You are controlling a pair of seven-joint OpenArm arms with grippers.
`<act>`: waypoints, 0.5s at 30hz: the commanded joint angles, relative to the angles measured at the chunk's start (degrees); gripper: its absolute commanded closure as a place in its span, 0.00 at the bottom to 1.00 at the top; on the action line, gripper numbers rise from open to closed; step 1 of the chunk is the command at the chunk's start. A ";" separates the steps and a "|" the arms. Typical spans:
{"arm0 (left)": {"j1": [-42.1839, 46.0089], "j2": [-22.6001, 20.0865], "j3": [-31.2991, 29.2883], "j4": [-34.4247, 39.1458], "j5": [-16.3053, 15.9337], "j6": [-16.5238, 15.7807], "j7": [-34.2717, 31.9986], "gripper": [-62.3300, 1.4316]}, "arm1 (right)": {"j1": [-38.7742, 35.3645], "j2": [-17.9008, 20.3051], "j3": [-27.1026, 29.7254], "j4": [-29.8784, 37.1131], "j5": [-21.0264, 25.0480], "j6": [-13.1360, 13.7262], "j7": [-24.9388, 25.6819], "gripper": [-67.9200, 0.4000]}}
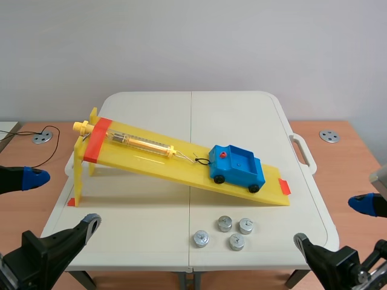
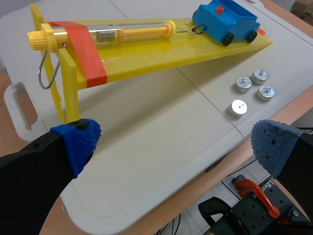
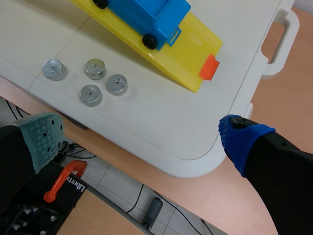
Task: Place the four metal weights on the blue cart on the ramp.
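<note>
I have both arms low at the near edge of the surface (image 1: 242,121), one on each side. The left end effector (image 2: 176,147) is spread wide, its blue pads (image 2: 78,142) far apart and nothing between them; it sits off the near left corner, with the raised end of the ramp ahead of it. The right end effector (image 3: 142,137) is likewise wide open and holds nothing, hanging over the near right edge. The yellow ramp (image 1: 157,163) runs across the middle of the surface, high on my left and low on my right, with an orange-red band (image 1: 97,140) across its top end. A clear tube-shaped spring scale (image 1: 139,143) lies along the slope, and its hook (image 1: 202,161) meets the front of the blue cart (image 1: 237,166). The cart rests on its black wheels on the lower part of the ramp, a small red knob (image 1: 223,155) on its cab. The four metal weights (image 1: 224,223) sit in a loose cluster on the surface, near the ramp's low end and on my side of it, apart from the cart and from both end effectors. In the right wrist view they lie ahead of that end effector's grey-green pad (image 3: 44,134).
</note>
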State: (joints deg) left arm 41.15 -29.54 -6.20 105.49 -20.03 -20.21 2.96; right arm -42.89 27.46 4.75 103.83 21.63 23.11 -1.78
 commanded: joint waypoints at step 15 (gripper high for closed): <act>1.53 -0.79 -0.90 4.26 -4.59 -0.96 -4.42 0.00 | 0.04 3.10 2.03 6.36 2.97 -1.49 5.57 0.03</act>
State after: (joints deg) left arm 41.15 -29.54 -6.20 105.49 -20.03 -20.21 4.51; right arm -42.89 27.46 4.75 103.83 21.63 23.11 -1.78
